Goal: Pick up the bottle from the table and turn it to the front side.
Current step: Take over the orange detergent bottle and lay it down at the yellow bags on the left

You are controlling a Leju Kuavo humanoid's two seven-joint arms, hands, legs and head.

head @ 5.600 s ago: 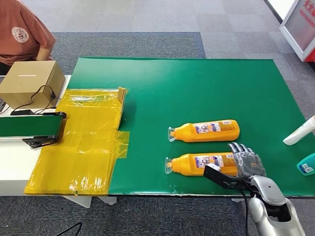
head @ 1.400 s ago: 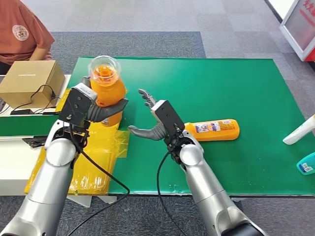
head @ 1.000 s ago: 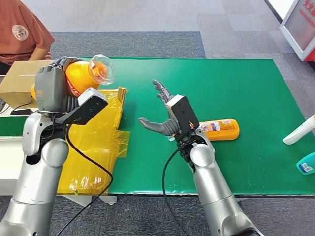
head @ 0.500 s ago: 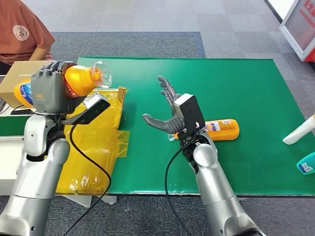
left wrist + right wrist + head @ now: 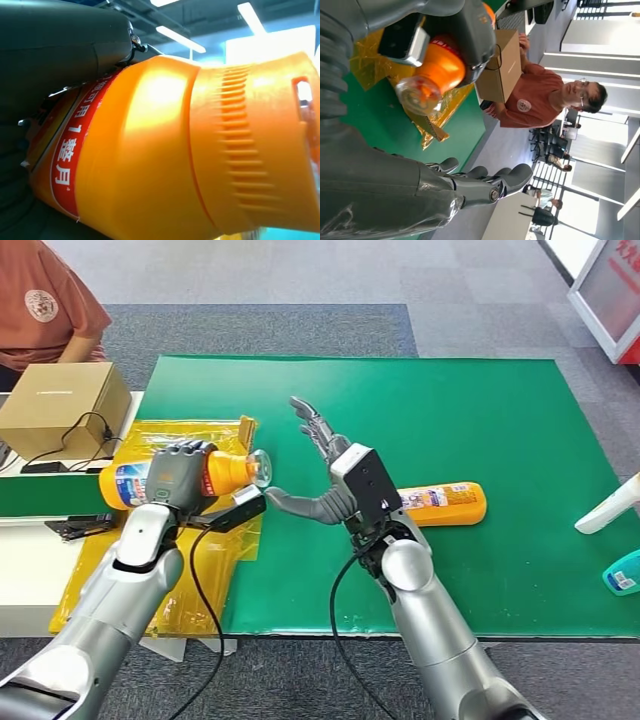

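The left robot hand [image 5: 178, 472] grips an orange bottle [image 5: 219, 470] sideways above the surface's [image 5: 483, 410] left edge — fingers hiding its middle — while the right robot hand [image 5: 321, 465] hovers spread and empty, covering a second bottle's [image 5: 445, 503] cap.

Two orange bottles: one [image 5: 181, 475] held off the desk, one [image 5: 441, 504] lying on it. One cardboard box [image 5: 62, 407]. One yellow sheet [image 5: 175, 560]. Several people [image 5: 41, 302].
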